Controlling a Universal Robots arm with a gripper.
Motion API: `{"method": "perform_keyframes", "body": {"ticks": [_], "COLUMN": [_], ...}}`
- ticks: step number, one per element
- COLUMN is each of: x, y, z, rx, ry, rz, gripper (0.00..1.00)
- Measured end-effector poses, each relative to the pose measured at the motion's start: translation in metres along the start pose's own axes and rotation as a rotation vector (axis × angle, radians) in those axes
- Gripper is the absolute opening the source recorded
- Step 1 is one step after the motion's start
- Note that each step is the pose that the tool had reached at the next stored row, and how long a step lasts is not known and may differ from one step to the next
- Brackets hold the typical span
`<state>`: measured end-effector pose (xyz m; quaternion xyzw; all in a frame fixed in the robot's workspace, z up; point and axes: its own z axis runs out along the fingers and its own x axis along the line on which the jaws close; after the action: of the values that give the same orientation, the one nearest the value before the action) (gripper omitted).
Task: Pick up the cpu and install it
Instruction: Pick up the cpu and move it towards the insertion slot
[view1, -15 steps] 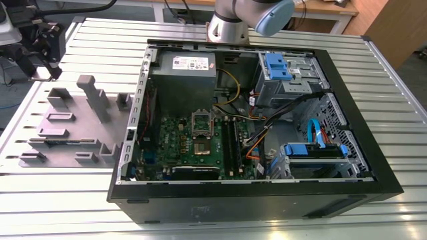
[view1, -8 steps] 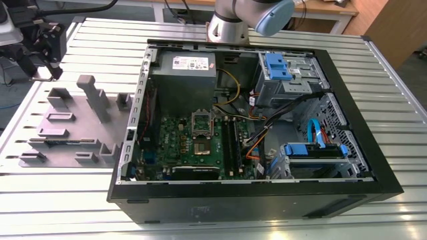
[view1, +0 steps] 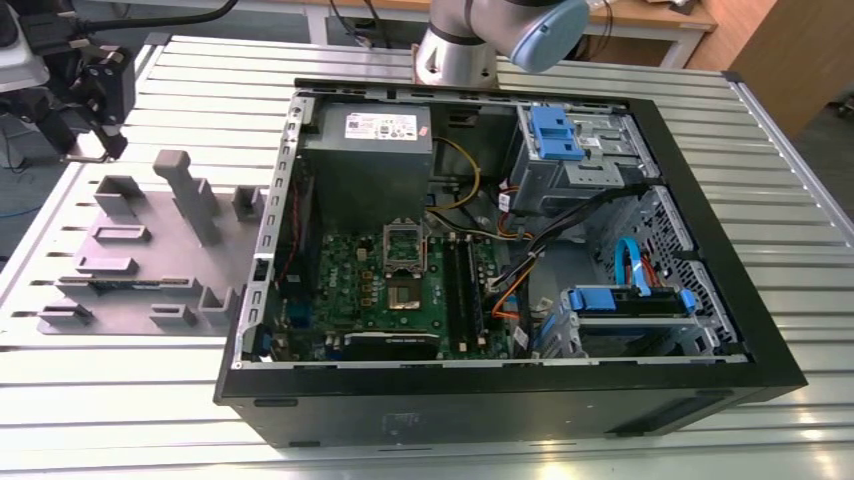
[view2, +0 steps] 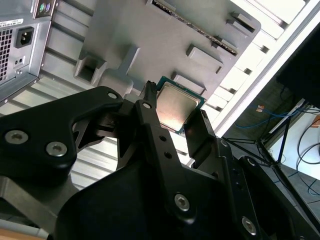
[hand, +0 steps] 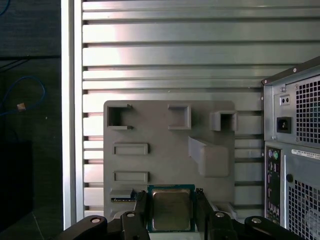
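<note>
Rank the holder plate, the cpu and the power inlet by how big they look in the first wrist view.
1. holder plate
2. cpu; it sits nearer the camera, in the gripper, so nearness likely inflates it
3. power inlet

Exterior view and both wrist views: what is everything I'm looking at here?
cpu: one, silvery-grey with green edge, between the gripper's fingers, above the holder plate.
holder plate: one, lilac-grey, on the table, at the exterior view's left of the case.
computer case: one, black, open, lying on the table.
motherboard: one, green, inside the case.
power supply: one, grey, inside the case.
table: one, silver, slatted.
arm: one, grey with blue cap, behind the case.
gripper: one, black, shut on the cpu.
</note>
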<state>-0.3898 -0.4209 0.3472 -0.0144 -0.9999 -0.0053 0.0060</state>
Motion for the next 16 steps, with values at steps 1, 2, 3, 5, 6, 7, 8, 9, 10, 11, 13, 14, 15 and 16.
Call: {"method": "perform_keyframes", "body": {"ticks": [1, 2, 3, 5, 6, 7, 8, 9, 10, 11, 13, 14, 15, 16], "x": [-0.0002, -0.0005, -0.0009, -0.0016, -0.0021, -0.0026, -0.0032, -0.0038, -0.0045, -0.0053, -0.0066, -0.0069, -0.0069, -0.0071], "y": [0.0000, 0.0000, 0.0000, 0.0000, 0.0000, 0.0001, 0.0001, 0.0001, 0.0001, 0.0001, 0.0002, 0.0002, 0.0002, 0.0002], "z": [0.0000, 0.0000, 0.0000, 0.0000, 0.0000, 0.0000, 0.0000, 0.0000, 0.0000, -0.0001, -0.0001, 0.0000, 0.0000, -0.0001], "rx": [0.0000, 0.0000, -0.0001, -0.0002, -0.0001, -0.0001, -0.0001, -0.0001, -0.0002, -0.0001, -0.0001, -0.0002, -0.0002, -0.0002], "ry": [0.0000, 0.0000, 0.0000, -0.0001, 0.0000, 0.0000, -0.0001, 0.0000, -0.0001, 0.0000, 0.0000, -0.0001, -0.0001, 0.0000], "rz": [0.000, 0.000, 0.000, 0.000, 0.000, 0.000, 0.000, 0.000, 0.000, 0.000, 0.000, 0.000, 0.000, 0.000], "gripper": [0.47, 0.47, 0.47, 0.47, 0.47, 0.47, 0.47, 0.47, 0.47, 0.47, 0.47, 0.47, 0.47, 0.47]}}
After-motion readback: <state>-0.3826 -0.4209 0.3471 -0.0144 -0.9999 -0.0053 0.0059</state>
